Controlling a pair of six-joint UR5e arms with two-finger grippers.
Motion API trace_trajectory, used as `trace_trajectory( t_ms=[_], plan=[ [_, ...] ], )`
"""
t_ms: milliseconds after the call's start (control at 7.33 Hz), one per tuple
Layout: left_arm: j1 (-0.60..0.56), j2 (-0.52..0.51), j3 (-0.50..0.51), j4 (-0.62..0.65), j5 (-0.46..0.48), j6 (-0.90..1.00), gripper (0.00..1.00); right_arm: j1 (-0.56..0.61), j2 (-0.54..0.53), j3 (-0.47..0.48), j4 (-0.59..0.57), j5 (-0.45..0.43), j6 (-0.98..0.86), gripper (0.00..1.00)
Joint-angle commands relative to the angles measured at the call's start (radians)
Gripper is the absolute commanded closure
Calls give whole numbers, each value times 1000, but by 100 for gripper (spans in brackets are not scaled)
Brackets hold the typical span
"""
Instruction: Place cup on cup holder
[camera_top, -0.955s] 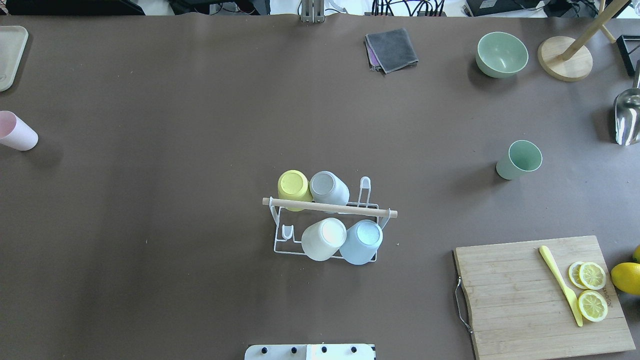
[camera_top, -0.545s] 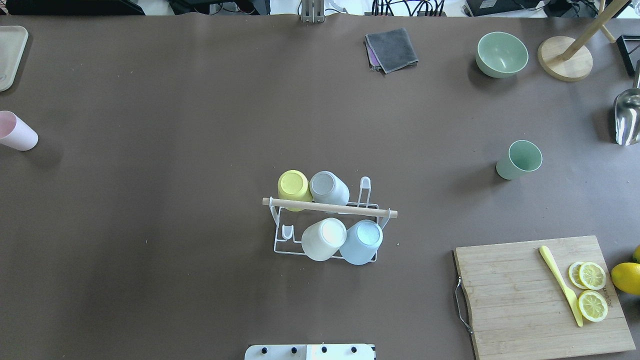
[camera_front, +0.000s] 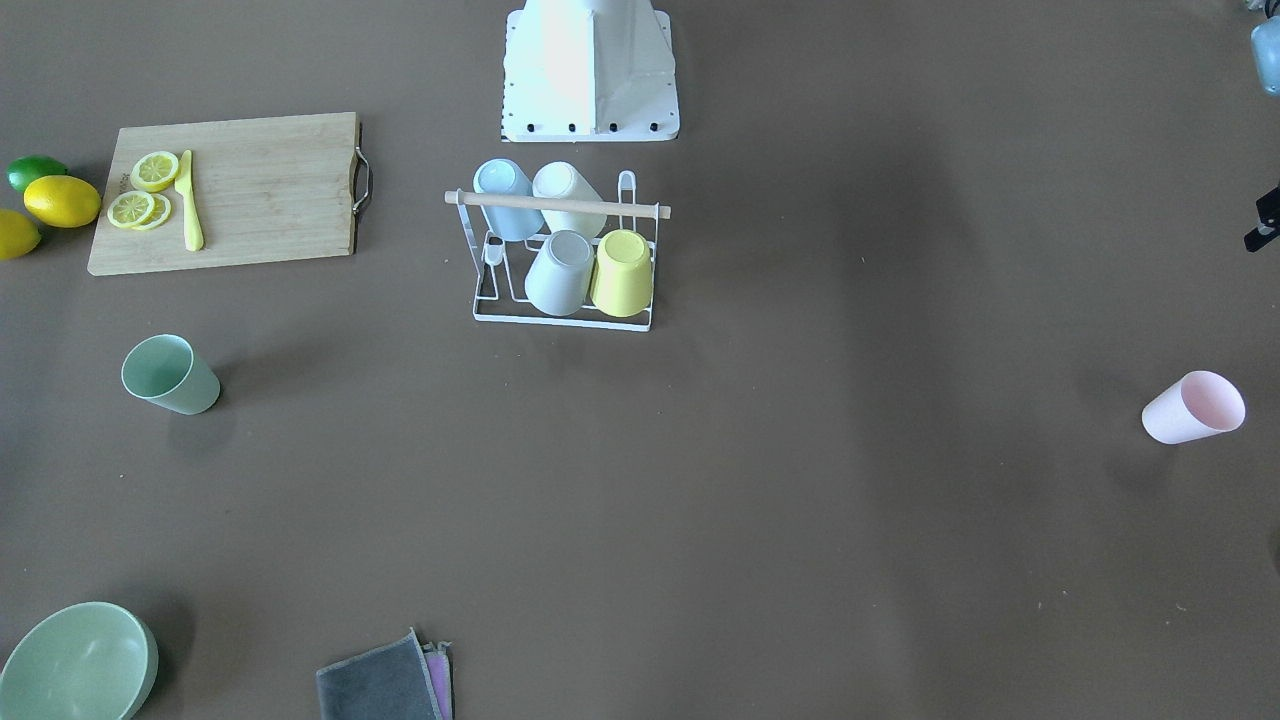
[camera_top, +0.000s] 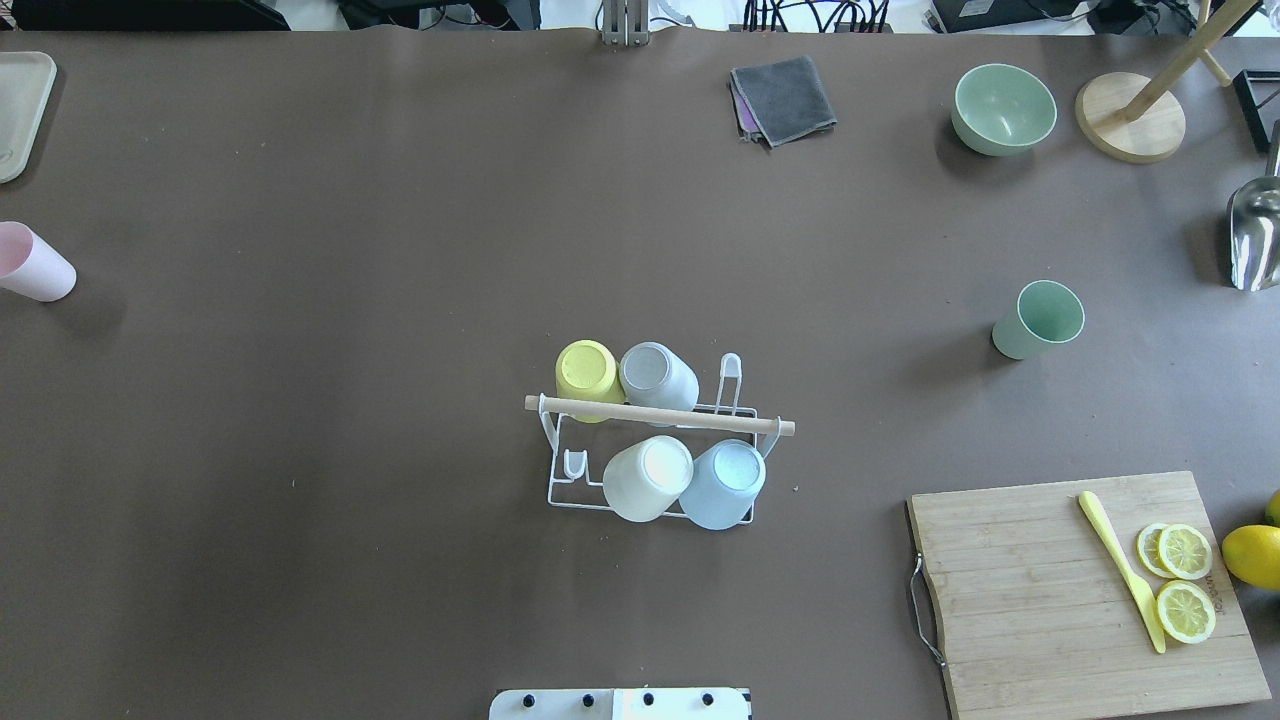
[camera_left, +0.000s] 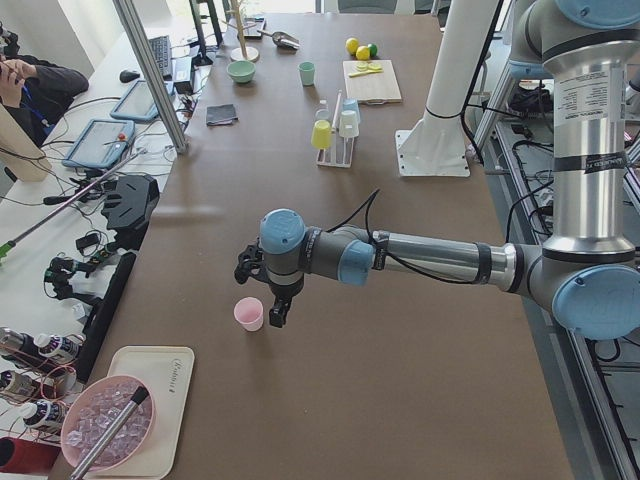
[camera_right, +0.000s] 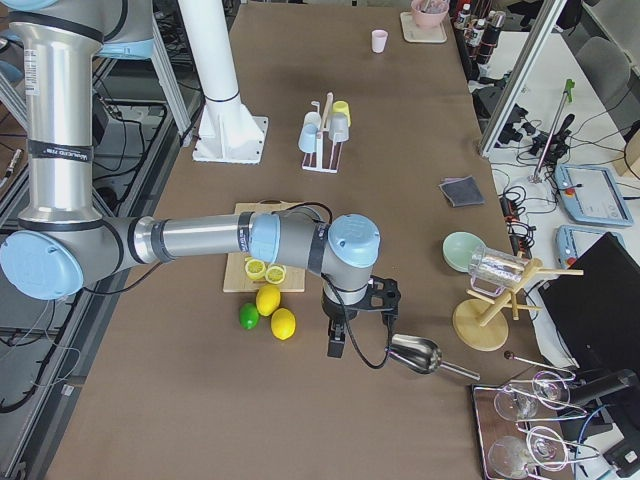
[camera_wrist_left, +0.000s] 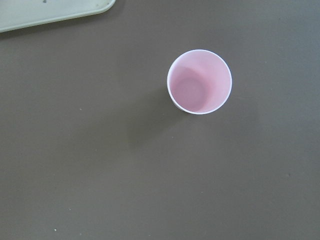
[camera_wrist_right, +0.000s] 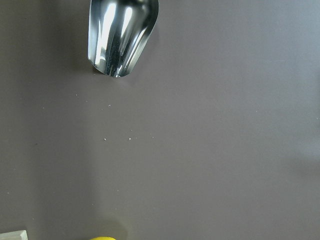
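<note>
Left fingers (camera_left: 275, 314) hang beside the upright pink cup (camera_left: 248, 313), right fingers (camera_right: 335, 345) near a metal scoop (camera_right: 415, 355); their opening I can't tell.

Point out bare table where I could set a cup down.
Bare table runs between the cup holder and the pink cup, and from the holder to the grey cloth. Crowded: cutting board, green cup, bowl, scoop on the robot's right.

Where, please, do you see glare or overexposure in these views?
Right wrist view: the metal scoop carries bright streaked reflections. Front-facing view: the robot base is blown out to near-white. Left wrist view: no glare; the pink cup casts a soft shadow.
</note>
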Motion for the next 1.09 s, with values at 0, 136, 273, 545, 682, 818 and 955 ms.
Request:
trace_trajectory(
  t_ms=[0, 136, 273, 545, 682, 818, 955],
  plan=[
    [17, -6, 1, -10, 44, 31, 2, 0, 0, -1, 0, 1, 0, 0],
    [22, -13, -9, -13, 44, 55, 2, 0, -1, 4, -1, 3, -2, 0],
    [22, -29, -20, -5, 35, 94, 2, 0, -2, 4, -2, 9, -2, 0],
    [62, -34, -49, 30, 42, 121, 2, 0, -2, 4, -2, 13, -2, 0],
    [98, -55, -46, 39, 45, 137, 2, 0, -3, 4, -2, 17, -3, 0],
    [128, -75, -48, 91, 56, 143, 2, 0, -9, 4, 0, 17, -8, 0],
    [134, -129, -57, 168, 108, 160, 2, -2, -8, -1, 0, 17, -12, 0]
  ],
)
